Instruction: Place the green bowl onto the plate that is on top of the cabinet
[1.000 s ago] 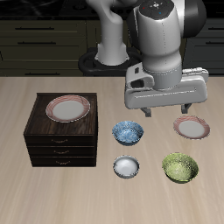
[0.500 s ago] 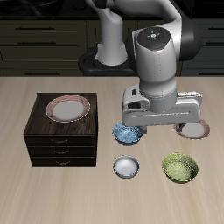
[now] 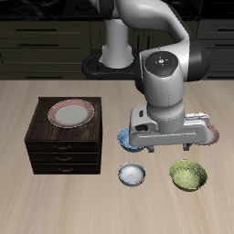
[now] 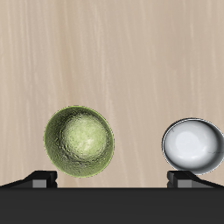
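The arm is on its approach to the green bowl (image 3: 188, 175), which sits empty and untouched on the surface near the front edge, beside the small white bowl (image 3: 132, 174). The end effector (image 3: 170, 146) hangs above the surface just behind the green bowl, not over it. In the wrist view its fingers (image 4: 38, 179) stand wide apart with nothing between them, and the green bowl (image 4: 80, 141) lies just ahead of one finger, the white bowl (image 4: 192, 144) ahead of the other.

So I judge the pick-up has not begun. The next move calls for bringing the end effector forward until one finger is inside the bowl's rim and the other outside it, then lowering and closing on the rim. After that comes a lift and a long carry across to the plate (image 3: 70, 113) on top of the cabinet (image 3: 63, 149), high enough to clear the cabinet's edge. A blue bowl (image 3: 125, 137) sits half hidden under the arm, along that path.
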Available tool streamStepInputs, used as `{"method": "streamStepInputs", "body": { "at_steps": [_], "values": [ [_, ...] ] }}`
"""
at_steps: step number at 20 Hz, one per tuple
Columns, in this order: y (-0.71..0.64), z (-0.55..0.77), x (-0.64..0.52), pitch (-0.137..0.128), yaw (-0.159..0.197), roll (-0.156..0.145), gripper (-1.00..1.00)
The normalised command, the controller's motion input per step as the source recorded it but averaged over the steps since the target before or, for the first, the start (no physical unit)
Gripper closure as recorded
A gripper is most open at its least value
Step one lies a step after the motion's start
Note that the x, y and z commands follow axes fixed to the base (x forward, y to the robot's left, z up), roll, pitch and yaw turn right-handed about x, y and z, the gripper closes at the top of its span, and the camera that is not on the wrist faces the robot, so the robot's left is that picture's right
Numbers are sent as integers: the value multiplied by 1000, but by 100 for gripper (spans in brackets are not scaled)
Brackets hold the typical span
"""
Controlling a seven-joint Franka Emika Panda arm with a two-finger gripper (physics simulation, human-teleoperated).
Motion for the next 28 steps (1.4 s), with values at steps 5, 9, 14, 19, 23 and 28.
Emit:
{"method": "streamStepInputs", "body": {
  "at_steps": [5,9,14,19,23,28],
  "values": [
    [36,-356,90,39,-1,4,-100],
    [32,-323,51,37,-8,1,-100],
    [67,-254,17,33,-10,8,-100],
    [90,-184,-7,25,-11,6,-100],
    [86,-186,-13,29,-1,13,-100],
    [77,-259,47,30,12,-2,-100]
  ]
}}
